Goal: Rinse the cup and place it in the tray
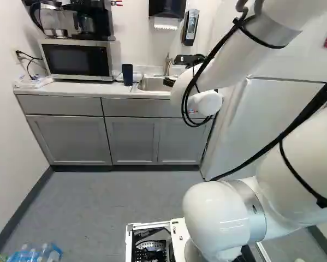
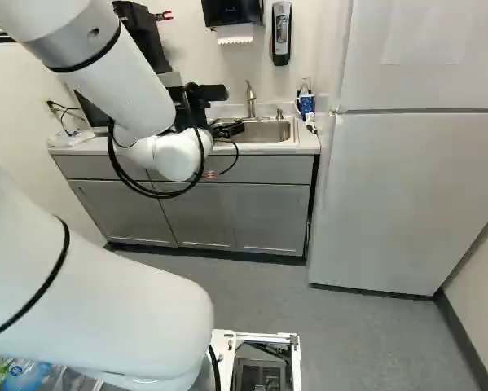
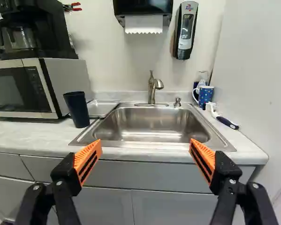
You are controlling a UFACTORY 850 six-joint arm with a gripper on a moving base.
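Well, cup, mouth up, axis upright

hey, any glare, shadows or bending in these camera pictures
Wrist view: soft bright reflections inside the steel sink, a faint shadow beside the wall dispenser. Left base view: glossy highlights on the white arm. Right base view: the refrigerator looks slanted, its sides splaying, likely from a wide, downward-tilted lens.

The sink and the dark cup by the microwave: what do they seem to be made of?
The sink looks like brushed stainless steel: silvery grey, with soft, blurred reflections across the basin. The dark cup looks smooth and opaque with little shine, so probably plastic, though coated metal is possible.
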